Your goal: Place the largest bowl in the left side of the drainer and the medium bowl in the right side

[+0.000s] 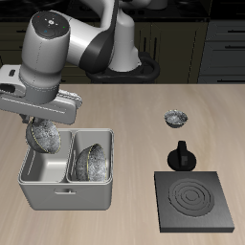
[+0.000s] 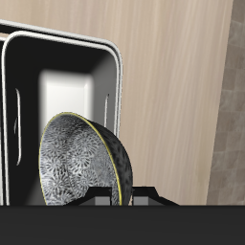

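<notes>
My gripper (image 1: 48, 122) is shut on the rim of the largest bowl (image 1: 45, 138), a shiny grey speckled bowl held tilted on edge. It hangs just above the left compartment of the light grey drainer (image 1: 67, 196). In the wrist view the largest bowl (image 2: 81, 163) hangs from my gripper (image 2: 120, 196) over an empty compartment of the drainer (image 2: 57, 38). The medium bowl (image 1: 93, 161) lies in the right compartment. The compartment under the held bowl holds nothing else.
The smallest bowl (image 1: 175, 119) stands on the table farther back. A black pot-like object (image 1: 181, 155) stands beside the black square stove plate (image 1: 194, 199) near the table's front edge.
</notes>
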Available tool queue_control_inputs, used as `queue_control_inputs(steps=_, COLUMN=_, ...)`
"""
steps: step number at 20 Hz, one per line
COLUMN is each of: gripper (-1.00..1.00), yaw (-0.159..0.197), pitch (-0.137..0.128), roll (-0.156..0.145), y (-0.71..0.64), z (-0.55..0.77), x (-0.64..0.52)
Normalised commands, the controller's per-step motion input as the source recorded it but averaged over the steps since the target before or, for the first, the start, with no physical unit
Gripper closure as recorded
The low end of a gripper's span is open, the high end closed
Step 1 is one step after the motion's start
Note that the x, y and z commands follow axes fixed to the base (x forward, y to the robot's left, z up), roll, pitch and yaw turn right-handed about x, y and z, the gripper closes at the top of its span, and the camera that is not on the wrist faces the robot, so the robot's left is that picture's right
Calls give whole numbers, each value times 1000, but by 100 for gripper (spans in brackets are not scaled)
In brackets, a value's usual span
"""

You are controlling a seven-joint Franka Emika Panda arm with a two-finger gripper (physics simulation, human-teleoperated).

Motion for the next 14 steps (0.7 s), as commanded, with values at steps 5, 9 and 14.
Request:
queue_control_inputs(steps=5, gripper=-100, yaw=11, pitch=36, roll=-1, y=17, z=-190, x=39)
queue_control_inputs(steps=9, gripper=-100, yaw=28, pitch=-13, roll=36, y=115, z=-63, x=-62)
queue_control_inputs(steps=14, gripper=-100, yaw=-10, pitch=-39, roll=6, y=96, z=240, x=-151)
